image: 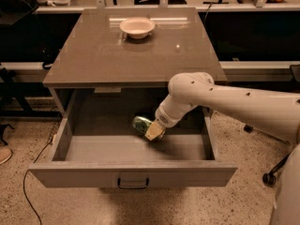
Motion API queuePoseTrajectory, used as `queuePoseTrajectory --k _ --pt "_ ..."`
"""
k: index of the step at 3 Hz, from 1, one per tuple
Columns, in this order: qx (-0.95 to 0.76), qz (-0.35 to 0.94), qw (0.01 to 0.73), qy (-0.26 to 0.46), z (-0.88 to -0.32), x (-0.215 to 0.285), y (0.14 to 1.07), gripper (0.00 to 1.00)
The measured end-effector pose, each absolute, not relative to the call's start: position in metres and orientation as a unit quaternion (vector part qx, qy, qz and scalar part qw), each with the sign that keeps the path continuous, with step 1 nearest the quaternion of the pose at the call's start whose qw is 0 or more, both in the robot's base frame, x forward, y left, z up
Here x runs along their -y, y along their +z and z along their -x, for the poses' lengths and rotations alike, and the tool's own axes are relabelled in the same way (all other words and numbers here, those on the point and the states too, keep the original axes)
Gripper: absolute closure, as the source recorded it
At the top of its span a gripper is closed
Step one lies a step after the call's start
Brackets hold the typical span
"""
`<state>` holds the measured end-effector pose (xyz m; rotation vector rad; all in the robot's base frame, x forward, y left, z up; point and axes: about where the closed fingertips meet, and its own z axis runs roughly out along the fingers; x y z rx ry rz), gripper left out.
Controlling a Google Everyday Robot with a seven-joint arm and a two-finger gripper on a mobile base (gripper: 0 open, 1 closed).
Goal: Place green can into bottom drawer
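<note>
Down inside the bottom drawer [131, 174], the gripper [153, 131] was letting go of the green can [140, 123]. Its pale fingertips [156, 133] covered the can's right end, so only the left part showed. The can was tilted and sat towards the back of the drawer, right of centre. It seemed to rest on the drawer floor, though the dim interior made that hard to judge. Its wrap showed as mottled green and white, with a paler rim at the exposed end.

The white arm [220, 100] reached in from the right over the drawer's side wall, hiding the rear right corner, and was cut off at the frame edge. The drawer was pulled fully out, with a small dark handle [132, 183] at the middle of its flat grey front.

A cream bowl [137, 27] stood on the cabinet top [117, 60], well apart from the can. To the right, a chair caster [268, 178] rested on the speckled floor [18, 210], and a thin cable [27, 193] trailed at the left.
</note>
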<state>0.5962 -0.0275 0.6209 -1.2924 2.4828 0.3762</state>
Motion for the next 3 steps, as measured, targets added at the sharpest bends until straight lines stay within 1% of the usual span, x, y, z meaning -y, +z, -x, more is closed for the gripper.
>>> queuePoseTrajectory --k 1,2,3 --pt "-0.874 0.440 0.163 0.126 -0.596 0.040 0.622 0.11" --pt "-0.884 0.420 0.174 0.106 -0.593 0.065 0.634 0.00" --pt "-0.898 0.386 0.198 0.077 -0.582 0.106 0.661 0.00"
